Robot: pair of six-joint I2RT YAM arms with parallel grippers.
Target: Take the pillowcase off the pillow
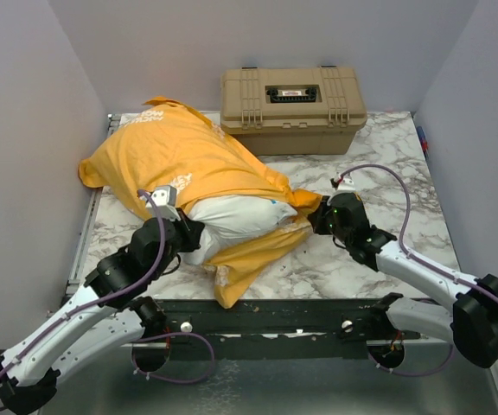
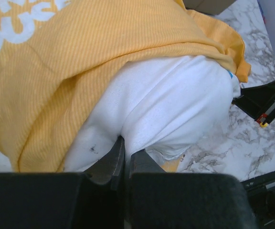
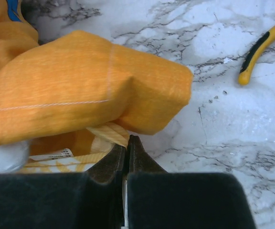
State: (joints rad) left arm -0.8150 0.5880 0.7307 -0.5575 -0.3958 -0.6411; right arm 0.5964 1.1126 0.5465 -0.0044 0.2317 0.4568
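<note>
The left claw (image 2: pixel 125 145) pinches the pillow (image 2: pixel 175 105) at 7 o'clock, seemingly as an anchor, so the right claw (image 3: pixel 129 140) (pinching the pillowcase (image 3: pixel 80 90) hem at 3 o'clock) can pull against it.

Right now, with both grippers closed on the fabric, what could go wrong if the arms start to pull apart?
1. The left gripper pinches only a small fold of the pillow; it may slip out under pull.
2. The right gripper seems to hold just a thin edge of the pillowcase at its tips, so that hold could fail too.
3. Most of the pillow is covered, so both may drag together.
</note>
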